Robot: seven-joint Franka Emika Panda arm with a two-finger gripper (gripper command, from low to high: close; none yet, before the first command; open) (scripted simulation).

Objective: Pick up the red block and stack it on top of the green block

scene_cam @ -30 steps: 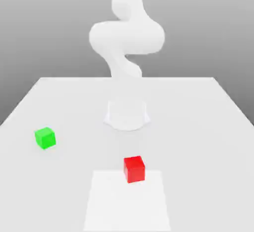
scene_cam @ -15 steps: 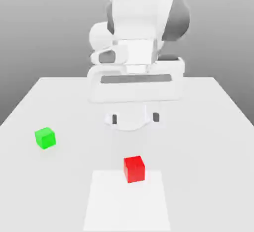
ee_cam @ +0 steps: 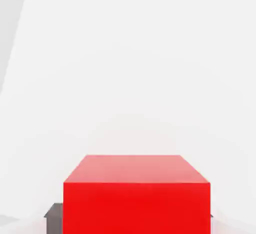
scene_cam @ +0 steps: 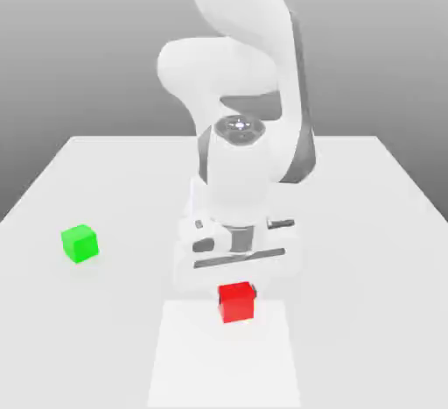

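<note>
Tabletop [scene_cam: 367,223] in plain white runs across the exterior view under a grey backdrop, and going from that view's left, the green block [scene_cam: 80,243] comes first, a small cube sitting alone on the bare surface, well apart from the arm and from everything else. Next, near the middle, the white Panda arm [scene_cam: 241,66] bends down from above, its wrist and hand lowered close to the table. The gripper [scene_cam: 236,286] sits at the bottom of that hand, directly over and around the red block [scene_cam: 236,302], which rests on the table at the far edge of a slightly brighter white square patch [scene_cam: 223,363] marked on the surface. The hand's body hides the upper back of the cube, so only its front face and a strip of its top are visible there. In the hand view, the red block [ee_cam: 136,198] looms large and close, squarely framed, with a dark finger pad [ee_cam: 53,213] pressed against one side and a thin sliver of the other finger at the opposite side; the fingers are drawn in tight against the cube, clamping it. Towards the exterior view's right the table is plain white surface
</note>
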